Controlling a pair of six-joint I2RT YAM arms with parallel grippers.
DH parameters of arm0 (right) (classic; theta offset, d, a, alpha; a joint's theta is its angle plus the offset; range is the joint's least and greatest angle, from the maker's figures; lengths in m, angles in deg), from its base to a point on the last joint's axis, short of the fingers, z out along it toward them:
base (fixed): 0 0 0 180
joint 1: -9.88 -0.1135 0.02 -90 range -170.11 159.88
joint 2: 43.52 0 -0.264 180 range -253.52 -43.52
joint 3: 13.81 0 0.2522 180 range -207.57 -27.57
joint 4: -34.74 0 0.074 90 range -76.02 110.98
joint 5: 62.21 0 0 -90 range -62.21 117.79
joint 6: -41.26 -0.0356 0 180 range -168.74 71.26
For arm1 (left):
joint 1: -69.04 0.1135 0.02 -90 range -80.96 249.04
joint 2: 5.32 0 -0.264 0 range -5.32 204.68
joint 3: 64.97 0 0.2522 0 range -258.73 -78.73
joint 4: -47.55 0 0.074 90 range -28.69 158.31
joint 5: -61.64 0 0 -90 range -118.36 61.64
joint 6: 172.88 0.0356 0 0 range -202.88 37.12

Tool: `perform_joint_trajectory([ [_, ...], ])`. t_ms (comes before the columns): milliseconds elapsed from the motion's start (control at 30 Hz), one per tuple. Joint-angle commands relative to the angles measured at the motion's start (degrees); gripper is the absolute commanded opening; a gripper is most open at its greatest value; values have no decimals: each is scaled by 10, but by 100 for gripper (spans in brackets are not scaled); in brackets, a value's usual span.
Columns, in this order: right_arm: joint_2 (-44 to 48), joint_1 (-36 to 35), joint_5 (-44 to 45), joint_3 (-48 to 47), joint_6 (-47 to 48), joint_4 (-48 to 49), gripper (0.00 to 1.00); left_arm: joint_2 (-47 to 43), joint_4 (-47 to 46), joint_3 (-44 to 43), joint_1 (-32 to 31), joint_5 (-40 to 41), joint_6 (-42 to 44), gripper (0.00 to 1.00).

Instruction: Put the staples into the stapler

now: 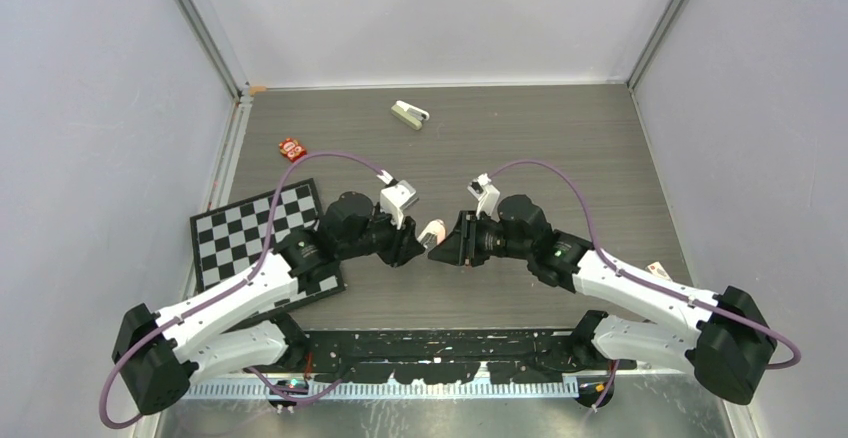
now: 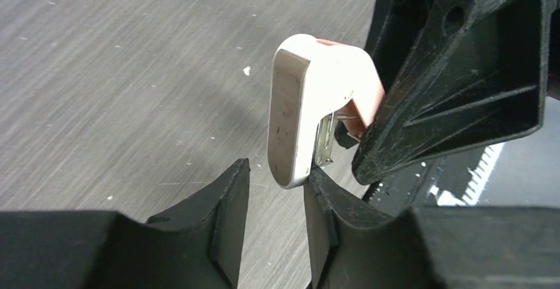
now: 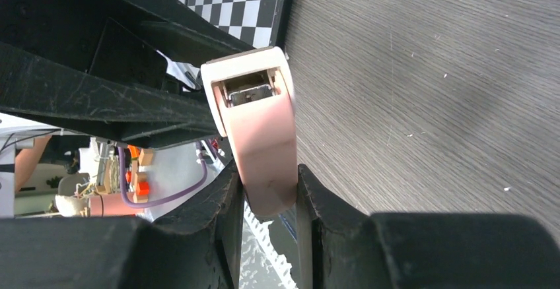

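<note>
The pale beige-green stapler [image 1: 409, 114] lies on the table at the far back, away from both grippers. No loose silvery block of staples shows. My right gripper [image 1: 447, 244] [image 3: 267, 177] is shut on the pink end of a small pink-and-white stapler-like object [image 1: 434, 230] [image 3: 261, 137], held above the table with its metal channel showing. My left gripper [image 1: 418, 245] [image 2: 276, 173] is open. Its right finger [image 2: 330, 216] touches the tip of that object's white part [image 2: 290, 111], and that tip sits between its fingertips.
A black-and-white checkerboard [image 1: 250, 233] lies at the left under the left arm. A small red packet [image 1: 291, 148] lies at the back left. White walls enclose the wood-grain table [image 1: 560, 148]. The right gripper's black fingers [image 2: 449, 91] fill the right of the left wrist view.
</note>
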State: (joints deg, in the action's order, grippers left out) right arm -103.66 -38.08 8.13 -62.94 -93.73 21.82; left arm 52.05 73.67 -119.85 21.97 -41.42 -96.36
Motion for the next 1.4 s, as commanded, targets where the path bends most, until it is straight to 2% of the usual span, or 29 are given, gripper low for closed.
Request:
perform_joint_trajectory([
  [0, -3, -1, -17, -29, -1, 20, 1, -20, -47, -4, 0, 107, 41, 35],
  [100, -11, -2, -24, -31, 4, 7, 1, -30, -55, 2, 0, 154, 67, 32],
  [333, -33, -2, -61, -26, 15, 1, 1, -32, -61, -2, 0, 193, 126, 32],
  [700, -63, -11, -83, -33, 21, -24, 1, -15, -109, -3, 0, 191, 167, 32],
  [833, -67, -11, -52, -45, 12, -50, 1, -29, -79, -6, 0, 181, 180, 33],
  [900, -74, -12, -47, -51, 9, -61, 1, -46, -51, -11, 0, 171, 190, 37],
  [967, -79, -12, -49, -54, 5, -63, 1, -66, -18, -16, 0, 137, 201, 47],
  [1067, -83, -11, -55, -58, 3, -66, 1, -92, 30, -19, 0, 35, 225, 58],
  [1167, -83, -11, -64, -65, 3, -70, 1, -111, 38, 0, 0, -17, 236, 62],
  [1367, -82, -11, -92, -69, 3, -69, 1, -93, 35, 7, -3, -23, 257, 64],
])
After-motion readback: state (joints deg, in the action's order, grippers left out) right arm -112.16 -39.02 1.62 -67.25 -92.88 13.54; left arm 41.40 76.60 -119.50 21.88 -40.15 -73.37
